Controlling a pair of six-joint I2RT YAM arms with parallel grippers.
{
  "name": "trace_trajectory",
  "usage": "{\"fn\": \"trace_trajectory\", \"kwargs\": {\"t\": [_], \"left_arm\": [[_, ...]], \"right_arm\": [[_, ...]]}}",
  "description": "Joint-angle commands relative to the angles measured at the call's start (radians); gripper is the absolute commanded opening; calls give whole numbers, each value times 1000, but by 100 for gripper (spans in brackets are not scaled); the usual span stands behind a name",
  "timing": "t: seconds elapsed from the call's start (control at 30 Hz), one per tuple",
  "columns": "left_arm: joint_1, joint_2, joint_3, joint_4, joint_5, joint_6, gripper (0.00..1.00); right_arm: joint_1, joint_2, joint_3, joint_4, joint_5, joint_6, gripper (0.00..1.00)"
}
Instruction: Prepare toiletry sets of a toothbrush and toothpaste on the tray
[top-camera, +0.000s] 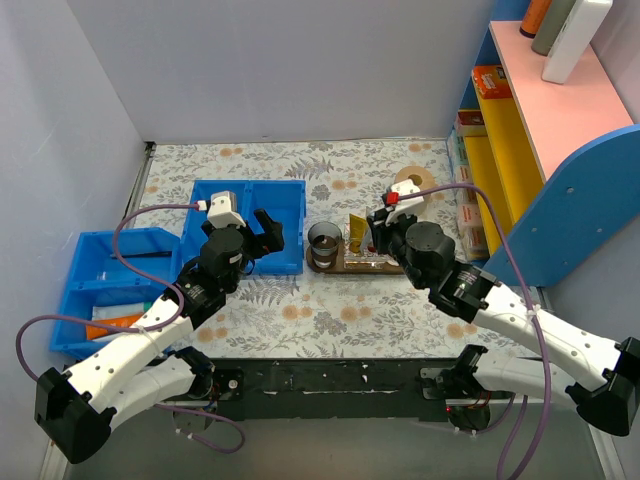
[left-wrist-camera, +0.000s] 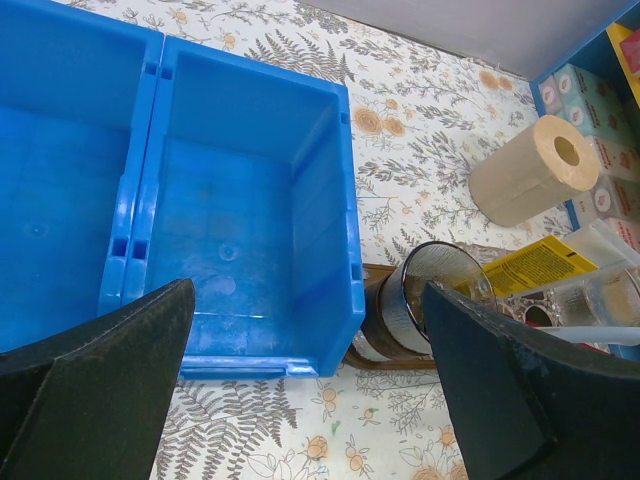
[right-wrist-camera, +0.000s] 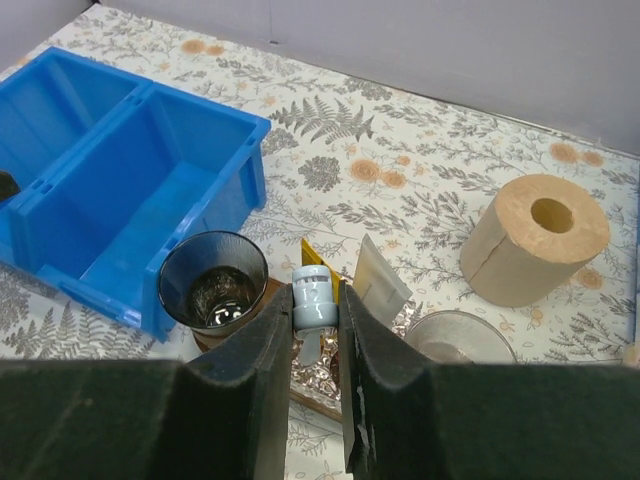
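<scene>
Placement step, by judgement. Top view: tray (top-camera: 345, 267) at mid-table towards the right edge, with the toothpaste (top-camera: 357, 234) standing on it beside a dark cup (top-camera: 323, 243). Left wrist view: left gripper (left-wrist-camera: 308, 300), fingers wide apart, over a blue bin (left-wrist-camera: 250, 200). Right wrist view: right gripper (right-wrist-camera: 316, 312) clamped on a grey-blue cylindrical piece (right-wrist-camera: 311, 295), possibly the toothbrush, above the tray. The next move calls for lowering it, then releasing.

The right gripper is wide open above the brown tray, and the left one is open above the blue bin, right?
Not quite. The right wrist view shows the right gripper shut on a small grey-blue piece above the brown tray. The left gripper is open above the blue bin.
</scene>
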Motion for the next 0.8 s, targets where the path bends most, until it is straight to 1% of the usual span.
{"fn": "trace_trajectory", "kwargs": {"t": [0.0,0.5,0.77], "left_arm": [[-3,-12,33,-4,-18,11,98],[-3,-17,29,-5,-19,12,98],[-3,-22,20,2,-16,3,98]], "right_arm": [[20,-2,-25,114,80,-27,1],[45,55,-99,263,124,-67,1],[63,115,-102,277,156,-129,1]]}}
